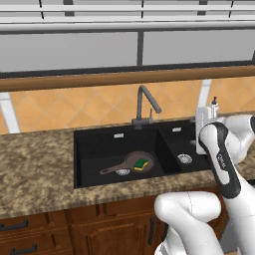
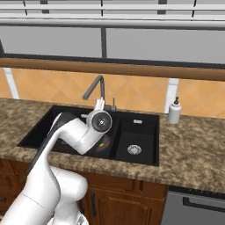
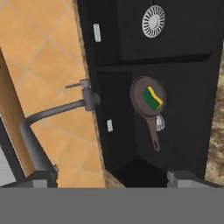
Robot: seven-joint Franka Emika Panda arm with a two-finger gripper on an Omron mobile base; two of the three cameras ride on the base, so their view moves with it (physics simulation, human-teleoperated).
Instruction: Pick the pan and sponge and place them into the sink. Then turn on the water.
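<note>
The black double-basin sink (image 1: 99, 144) is set into the granite counter. The dark brown pan (image 1: 130, 163) lies flat in the wide basin with its handle pointing left, and the green-and-yellow sponge (image 1: 142, 164) rests inside it. From the hand view, the pan (image 3: 141, 89) and sponge (image 3: 152, 98) lie below me in the sink (image 3: 188, 83). My gripper (image 3: 112, 179) hovers above the sink near the faucet (image 3: 48, 113), open and holding nothing. The faucet's small side lever (image 3: 73, 85) sticks out from its base. No water is running from the faucet (image 1: 145, 102).
A white soap dispenser (image 2: 175, 110) stands on the counter to the right of the sink. The narrow basin has a silver drain (image 3: 153, 21). My arm (image 2: 72, 132) reaches over the wide basin. The orange tiled wall and a wooden ledge rise behind the faucet.
</note>
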